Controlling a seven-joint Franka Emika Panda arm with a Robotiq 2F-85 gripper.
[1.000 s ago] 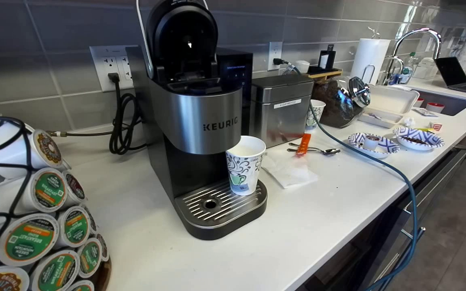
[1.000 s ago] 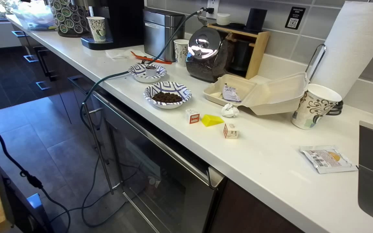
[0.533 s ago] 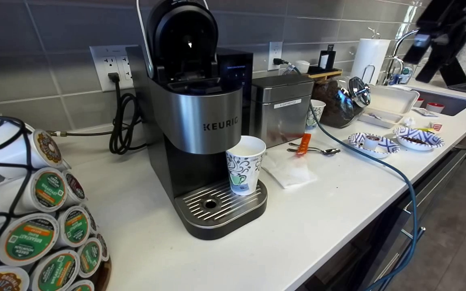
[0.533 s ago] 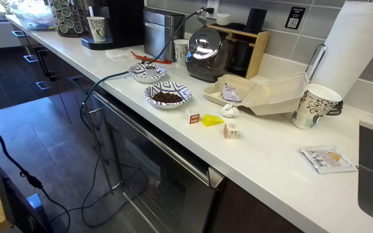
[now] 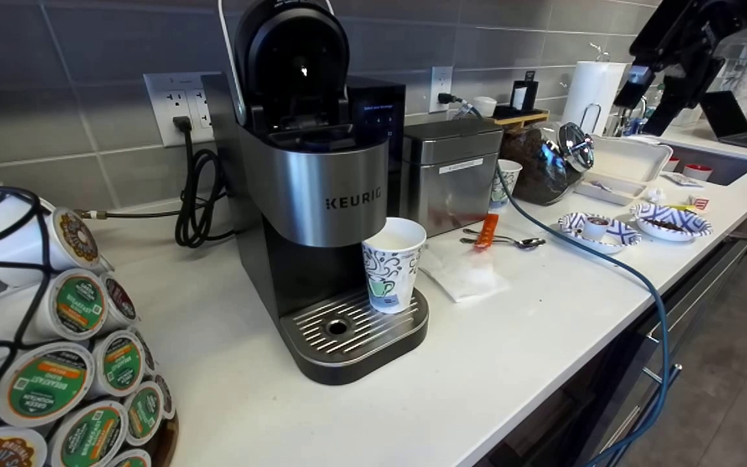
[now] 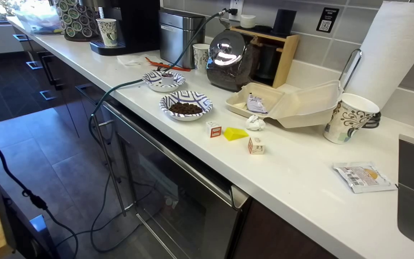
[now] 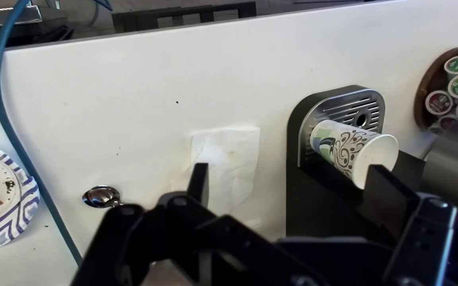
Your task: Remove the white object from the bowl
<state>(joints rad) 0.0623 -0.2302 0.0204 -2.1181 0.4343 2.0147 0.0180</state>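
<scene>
Two black, flat-tipped fingers (image 7: 198, 182) stand far apart in the wrist view, so the gripper (image 7: 294, 188) is wide; under them the white counter (image 7: 133, 79), smooth and lightly dotted with dark specks (image 7: 177, 102); on it a creased, thin napkin (image 7: 231, 159), a polished metal spoon (image 7: 101, 196), a smooth blue-green cable (image 7: 18, 147); paper cup (image 7: 338, 147), brown swirls over white, stands upright on a ribbed metal drip tray (image 7: 342, 107).

Farther out, the white object (image 5: 595, 229), small and roundish with a darker top, sits inside a shallow paper bowl (image 5: 626, 235), blue-violet angular print on white, apart from the gripper; just beside it a second bowl (image 6: 204, 102), same print, holds dark brown granular bits (image 6: 185, 108); beyond, a matte beige clamshell box (image 6: 304, 106) unfolded, near a crumpled white wad (image 6: 255, 123), a yellow wedge (image 6: 235, 133) and two white blocks (image 6: 213, 129) with red print.

Writing: KEURIG in dark capitals on the brushed-metal front of the coffee machine (image 5: 321, 201); pods (image 5: 80, 305) with round printed lids, some reading GREEN MOUNTAIN and BREAKFAST BLEND on green and orange, others ORIGINAL and DONUT on brown, the rest cut off; white label (image 5: 461, 167) on a boxy steel canister (image 5: 451, 201), too small to read; in an exterior view, black wall sign (image 6: 327, 19) with a QR code, its heading blurred.
</scene>
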